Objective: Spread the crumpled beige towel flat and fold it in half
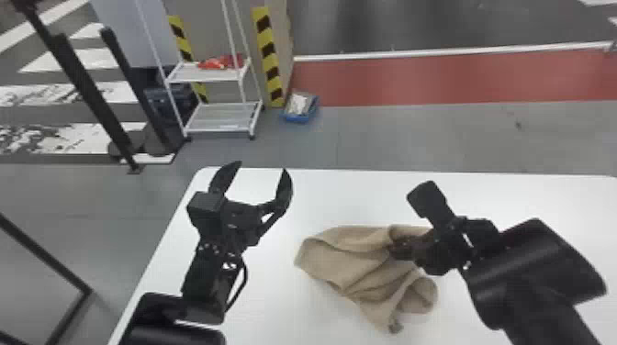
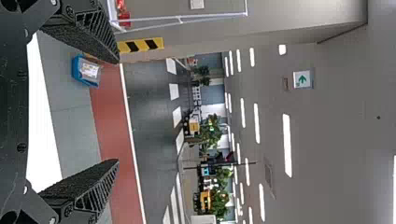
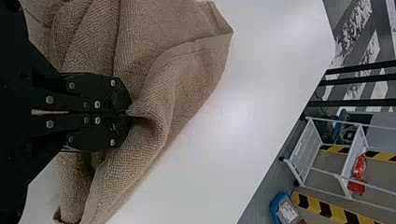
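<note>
The crumpled beige towel (image 1: pixel 353 261) lies in folds on the white table, right of centre in the head view. My right gripper (image 1: pixel 395 249) is at the towel's upper right part. In the right wrist view, my right gripper (image 3: pixel 128 113) is shut on a pinched fold of the towel (image 3: pixel 187 70). My left gripper (image 1: pixel 259 176) is raised to the left of the towel, its two fingers wide apart with nothing between them. The left wrist view shows the same spread of the left gripper (image 2: pixel 116 112), pointed out beyond the table.
The white table (image 1: pixel 528 195) has its far edge and left edge in view. Past it on the floor stand a white wire-frame cart (image 1: pixel 220 117) and a blue bin (image 1: pixel 300 110). Black posts (image 1: pixel 92 96) rise at the far left.
</note>
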Available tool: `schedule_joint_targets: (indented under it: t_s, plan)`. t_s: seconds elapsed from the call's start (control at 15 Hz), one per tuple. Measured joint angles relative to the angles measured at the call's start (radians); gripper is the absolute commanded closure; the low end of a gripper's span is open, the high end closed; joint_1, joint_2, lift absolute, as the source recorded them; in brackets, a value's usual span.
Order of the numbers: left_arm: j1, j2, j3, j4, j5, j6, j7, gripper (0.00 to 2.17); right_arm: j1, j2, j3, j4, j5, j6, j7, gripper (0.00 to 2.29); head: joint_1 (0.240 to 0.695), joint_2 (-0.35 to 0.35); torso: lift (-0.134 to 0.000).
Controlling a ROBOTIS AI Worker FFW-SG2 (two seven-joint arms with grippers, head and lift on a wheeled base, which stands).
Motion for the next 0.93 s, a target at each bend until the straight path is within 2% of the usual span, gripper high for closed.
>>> schedule_joint_targets:
  t_s: [0.27, 0.4, 0.53, 0.67, 0.8, 0.93]
  plan:
    - [0.016, 0.001, 0.004, -0.016, 0.002, 0.004, -0.002, 0.15, 0.051, 0.000, -0.033, -0.246, -0.055, 0.242, 0.095, 1.33, 0.695, 0.176, 0.000]
    - [0.017, 0.003, 0.006, -0.017, 0.004, 0.009, -0.002, 0.15, 0.058, 0.000, -0.072, -0.362, -0.088, 0.381, 0.104, 1.33, 0.695, 0.164, 0.000]
    - [0.021, 0.004, 0.010, -0.018, 0.005, 0.011, -0.002, 0.15, 0.064, 0.000, -0.111, -0.475, -0.104, 0.499, 0.064, 1.33, 0.695, 0.144, 0.000]
    - [0.028, 0.006, 0.014, -0.023, 0.006, 0.011, -0.002, 0.15, 0.074, 0.000, -0.149, -0.566, -0.116, 0.549, -0.001, 1.33, 0.695, 0.122, 0.000]
    - [0.037, 0.014, 0.016, -0.032, 0.009, 0.009, -0.003, 0.15, 0.063, 0.000, -0.199, -0.601, -0.141, 0.561, -0.051, 1.33, 0.695, 0.091, 0.000]
    - [0.044, 0.021, 0.019, -0.040, 0.010, 0.008, -0.004, 0.15, 0.031, 0.000, -0.242, -0.601, -0.150, 0.579, -0.054, 1.33, 0.695, 0.074, 0.000]
